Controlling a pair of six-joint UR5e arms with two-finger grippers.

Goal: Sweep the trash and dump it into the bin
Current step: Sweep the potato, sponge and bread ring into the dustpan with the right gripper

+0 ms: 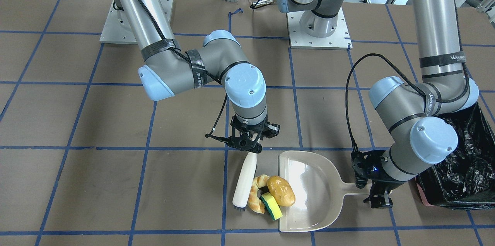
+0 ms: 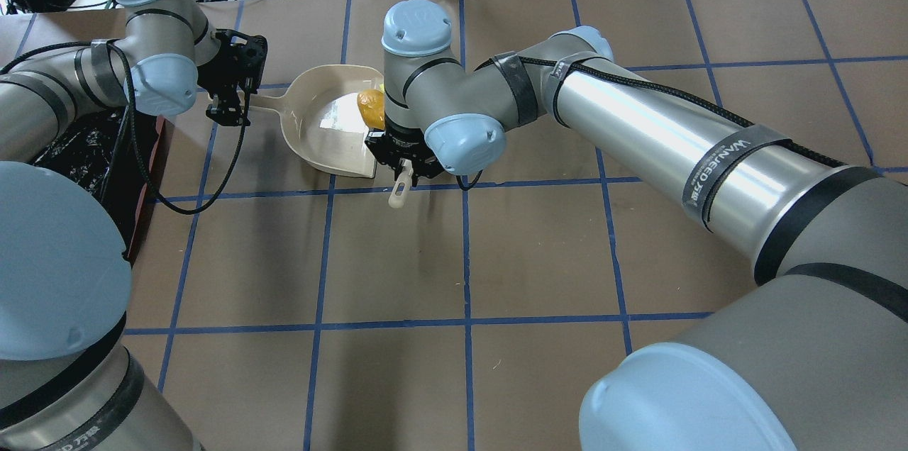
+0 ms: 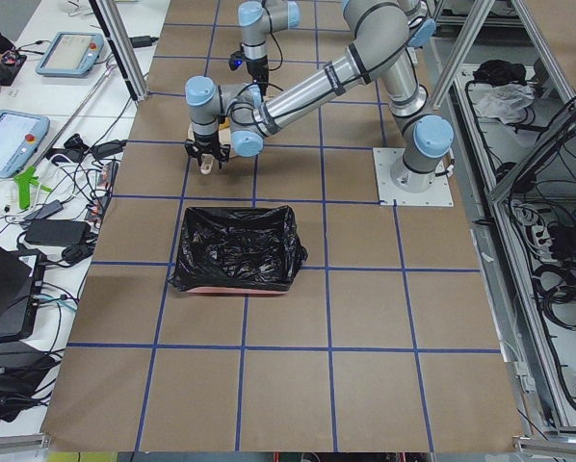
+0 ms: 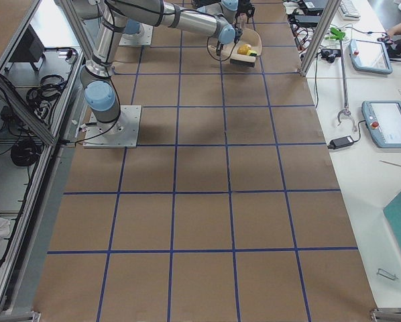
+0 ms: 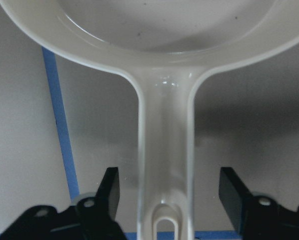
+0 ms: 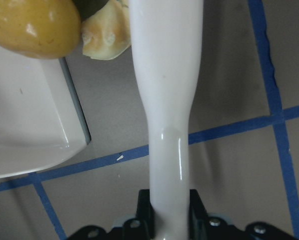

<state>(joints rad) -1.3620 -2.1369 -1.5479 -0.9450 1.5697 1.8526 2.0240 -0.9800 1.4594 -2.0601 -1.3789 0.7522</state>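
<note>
Front-facing view: right gripper (image 1: 247, 146) clamps the brush (image 1: 244, 184) by its handle. The brush lies just beside croissant (image 1: 256, 196), sponge (image 1: 271, 206) and potato (image 1: 281, 190) at the dustpan (image 1: 309, 203) mouth. Left gripper (image 5: 172, 190) is spread wide astride the dustpan's handle, not touching it.

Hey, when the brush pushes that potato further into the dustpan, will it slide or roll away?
Probably rolls: the potato is rounded and oblong, so it may wobble sideways. Its glossy skin looks smooth, so it should slip easily over the shiny dustpan. It sits across the lip, so little push seems needed.

Potato (image 4: 243, 48) and sponge (image 4: 252, 52) at the mouth of the beige dustpan (image 4: 250, 37)
</note>
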